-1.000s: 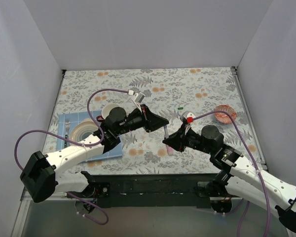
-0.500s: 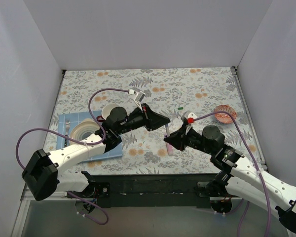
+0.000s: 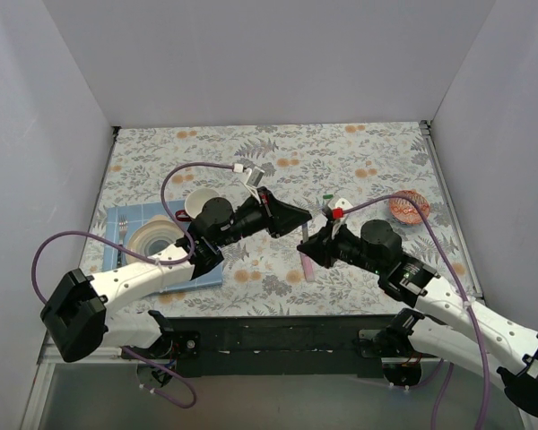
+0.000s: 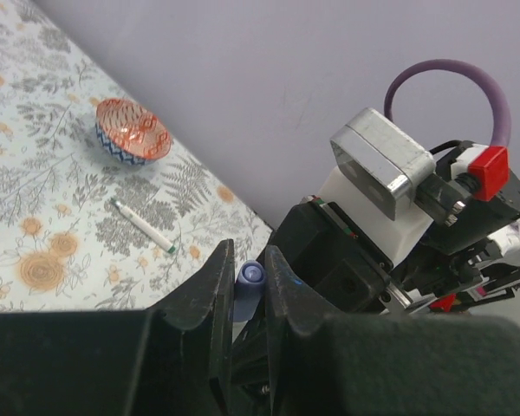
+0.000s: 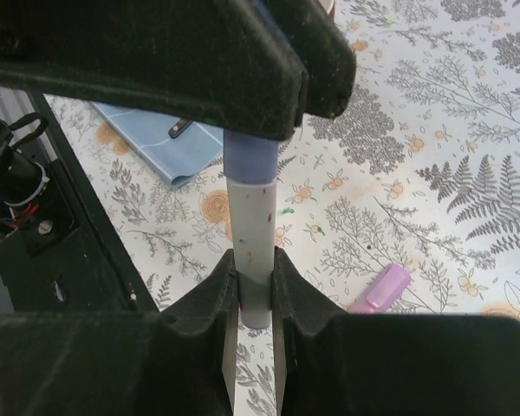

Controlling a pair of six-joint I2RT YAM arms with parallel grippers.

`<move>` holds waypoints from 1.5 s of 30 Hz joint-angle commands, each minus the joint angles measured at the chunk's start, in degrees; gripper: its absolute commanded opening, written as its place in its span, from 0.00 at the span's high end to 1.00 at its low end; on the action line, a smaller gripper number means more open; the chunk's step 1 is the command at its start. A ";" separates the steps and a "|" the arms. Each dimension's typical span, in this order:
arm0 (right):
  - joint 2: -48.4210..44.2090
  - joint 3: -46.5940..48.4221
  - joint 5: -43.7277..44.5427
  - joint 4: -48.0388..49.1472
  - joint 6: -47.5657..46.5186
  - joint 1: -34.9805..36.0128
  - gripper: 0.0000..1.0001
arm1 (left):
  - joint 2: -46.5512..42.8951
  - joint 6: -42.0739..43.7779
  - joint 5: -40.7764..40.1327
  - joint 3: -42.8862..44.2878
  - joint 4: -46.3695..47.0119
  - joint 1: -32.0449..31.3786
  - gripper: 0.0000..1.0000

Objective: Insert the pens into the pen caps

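My left gripper is shut on a short purple pen cap, seen end-on between its fingers. My right gripper is shut on a slim white pen with small ink specks. The pen's top end sits in the purple cap under the left fingers. From above, the two grippers meet nose to nose over the table's middle. A thick pink pen with a lilac end lies on the table below them. Another white pen with a green tip lies farther back.
A red patterned bowl stands at the right. At the left a blue cloth carries a round plate, a fork and a white cup. White walls close in the floral table on three sides.
The two grippers have drawn closer together above the pink pen. The gap where the white pen showed between them has shrunk. Both stay shut.
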 commanded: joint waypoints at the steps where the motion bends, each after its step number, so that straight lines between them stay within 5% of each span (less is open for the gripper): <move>1: -0.18 15.16 9.40 33.36 -0.04 -1.50 0.99 | 2.28 -3.31 18.67 -8.65 -12.41 -7.37 1.00; 16: -5.00 14.91 10.27 30.55 -2.59 -1.76 0.99 | -0.70 3.10 16.04 -7.60 -19.60 -7.37 1.00; 29: -4.39 16.83 7.20 30.64 -9.16 -1.76 0.99 | 1.49 -1.37 22.97 -9.80 -11.96 -6.84 1.00; 36: -2.90 19.12 5.44 27.47 -17.35 -1.76 0.99 | 1.93 -0.69 21.49 -7.34 -18.09 -6.84 1.00; 45: -5.97 15.87 7.20 32.99 -15.43 -1.76 0.99 | -0.27 4.52 17.35 -6.89 -21.83 -6.84 1.00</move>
